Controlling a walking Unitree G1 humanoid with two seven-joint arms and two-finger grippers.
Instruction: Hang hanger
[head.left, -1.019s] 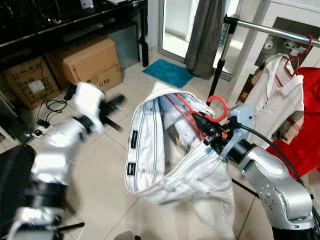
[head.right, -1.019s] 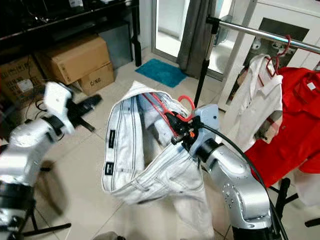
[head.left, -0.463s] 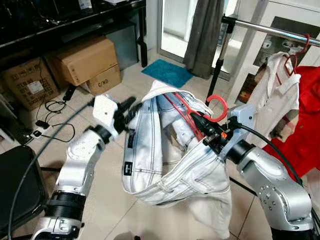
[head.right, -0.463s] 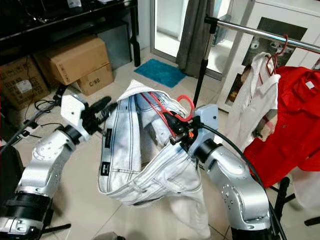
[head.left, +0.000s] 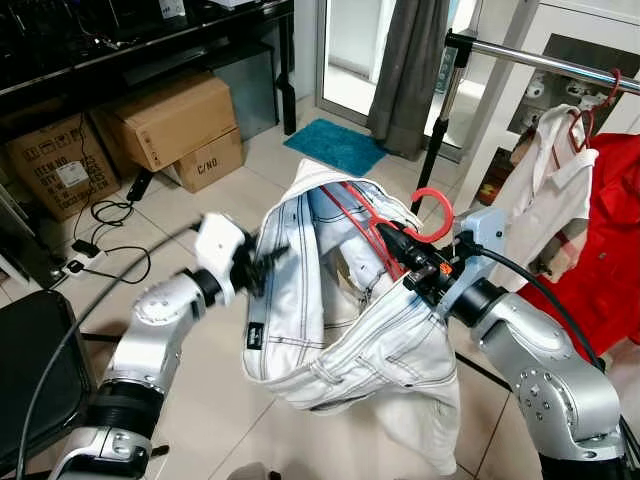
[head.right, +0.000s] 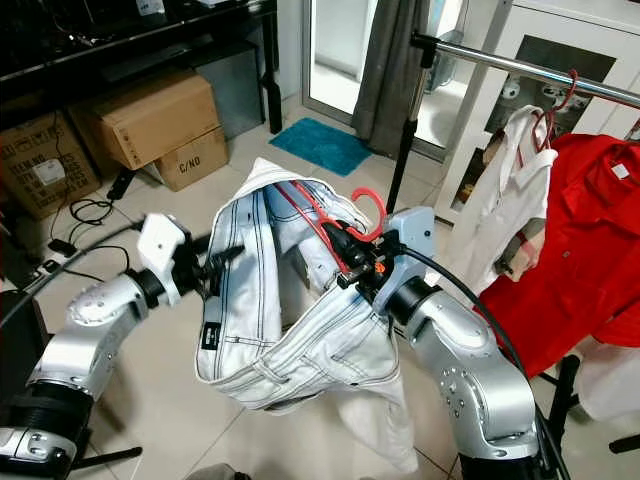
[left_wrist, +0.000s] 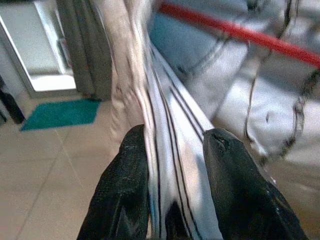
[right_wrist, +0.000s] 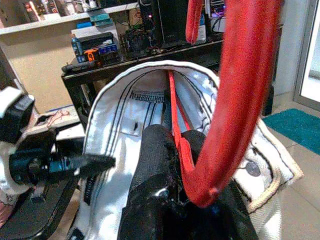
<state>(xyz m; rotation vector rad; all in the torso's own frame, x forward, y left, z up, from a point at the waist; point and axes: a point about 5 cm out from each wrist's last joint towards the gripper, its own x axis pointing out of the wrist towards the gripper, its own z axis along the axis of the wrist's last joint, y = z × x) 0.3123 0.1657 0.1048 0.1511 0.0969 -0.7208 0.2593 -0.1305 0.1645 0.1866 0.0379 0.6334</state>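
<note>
1. While the right gripper (head.left: 400, 249) pinches the neck of the red hanger (head.left: 375, 225), its fingers pressed together on it, the white jeans (head.left: 340, 330) droop from that hanger between the two arms, low over the tiled floor (head.left: 200, 400).
2. Over on the other side, the left gripper (left_wrist: 172, 200) straddles the jeans' waistband edge, fingers spread with the denim running between them, not yet pinched.
3. Look at the hook (head.left: 437, 212): it curls up just past the right gripper, pointing toward the rail.
4. Farther back and up on the robot's right runs the metal rail (head.left: 545, 62), carrying a white shirt (head.left: 545, 190) and a red garment (head.left: 605, 230). My read: the hook must travel up and right, so the right arm, being nearer, does the hanging.
</note>
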